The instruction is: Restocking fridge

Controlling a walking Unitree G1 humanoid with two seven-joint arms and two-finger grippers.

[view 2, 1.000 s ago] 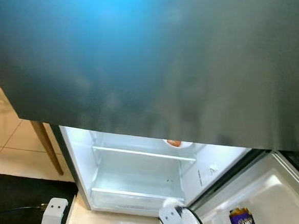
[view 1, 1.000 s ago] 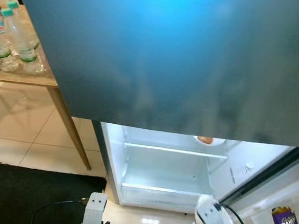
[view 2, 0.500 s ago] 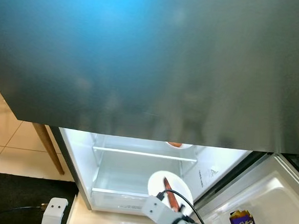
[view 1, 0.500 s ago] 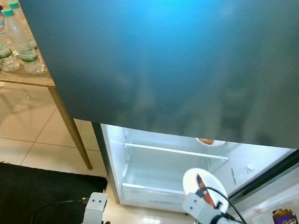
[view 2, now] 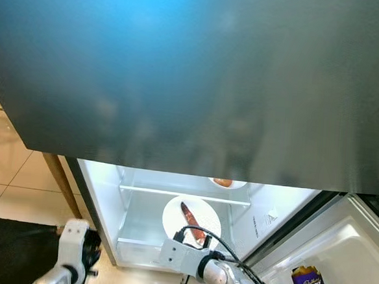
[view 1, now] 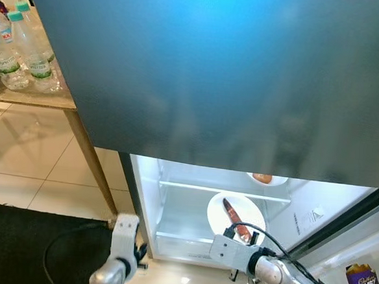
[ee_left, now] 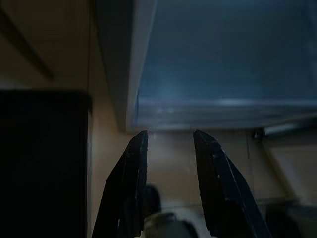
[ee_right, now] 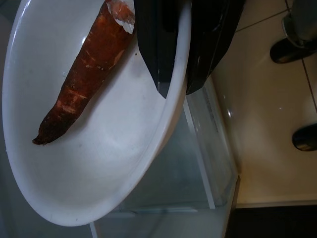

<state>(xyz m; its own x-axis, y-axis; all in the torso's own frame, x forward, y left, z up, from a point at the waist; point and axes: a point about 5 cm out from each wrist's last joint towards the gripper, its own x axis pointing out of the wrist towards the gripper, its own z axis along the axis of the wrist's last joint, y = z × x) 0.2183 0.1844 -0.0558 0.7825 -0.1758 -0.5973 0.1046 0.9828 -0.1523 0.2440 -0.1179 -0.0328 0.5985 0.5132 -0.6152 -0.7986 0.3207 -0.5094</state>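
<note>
The right gripper clamped the rim of a round white plate bearing a long reddish-brown sweet potato, held before the lit open grey fridge, while the left gripper hung parted, empty.

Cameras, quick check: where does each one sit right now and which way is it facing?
Left eye view: head, looking down at the open fridge; both arms at the bottom edge.
Right eye view: same scene; right claw holds the white plate with a sweet potato.
Left wrist view: along the left claw, fingers apart, toward the fridge base.
Right wrist view: along the right claw pinching the plate rim.
Shared: plate and sweet potato appear in both eye views and the right wrist view.
</note>
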